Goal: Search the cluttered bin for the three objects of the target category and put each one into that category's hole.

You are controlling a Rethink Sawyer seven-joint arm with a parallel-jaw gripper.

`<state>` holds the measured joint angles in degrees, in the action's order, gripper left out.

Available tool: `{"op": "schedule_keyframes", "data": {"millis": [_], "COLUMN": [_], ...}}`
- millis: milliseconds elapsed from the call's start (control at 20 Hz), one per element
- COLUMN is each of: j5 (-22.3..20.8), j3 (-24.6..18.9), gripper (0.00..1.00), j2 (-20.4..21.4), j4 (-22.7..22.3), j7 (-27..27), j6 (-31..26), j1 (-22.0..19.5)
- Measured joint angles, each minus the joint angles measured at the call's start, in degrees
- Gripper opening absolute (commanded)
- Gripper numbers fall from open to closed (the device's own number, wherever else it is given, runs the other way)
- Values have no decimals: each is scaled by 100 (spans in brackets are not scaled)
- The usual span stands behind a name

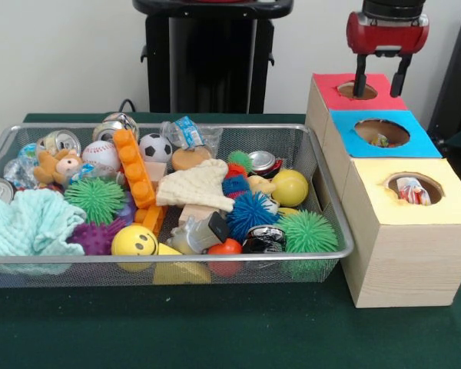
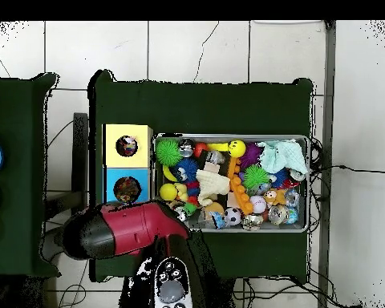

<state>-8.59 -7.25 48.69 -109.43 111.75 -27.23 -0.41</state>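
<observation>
Gripper (image 1: 380,83) poised over the red-topped box (image 1: 332,96) — fingers apart, holding nothing.

Its two dark fingers hang just above the round cut-out in the red top, at the far end of the row, well apart from the hole (image 1: 412,188) in the yellow top of the nearest box. Something whitish with bright blotches shows inside that yellow-topped hole, so at least one piece looks delivered. In the wire bin (image 1: 169,257) no dotted fabric is plainly visible among the balls, cans, cream knitted cloth (image 1: 196,187) and teal towel (image 1: 27,223) — any remaining piece may lie buried. The risk I'd judge: a blind grab lifting the knitted cloth instead, or dragging neighbouring toys over the low rim.
</observation>
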Motion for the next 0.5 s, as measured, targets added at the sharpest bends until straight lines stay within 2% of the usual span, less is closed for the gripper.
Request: {"op": "schedule_keyframes", "data": {"millis": [500], "j5": [140], "j3": [-12], "gripper": [100], "j2": [-310], "j4": [368], "j7": [0], "j6": [-1], "j1": [-60]}}
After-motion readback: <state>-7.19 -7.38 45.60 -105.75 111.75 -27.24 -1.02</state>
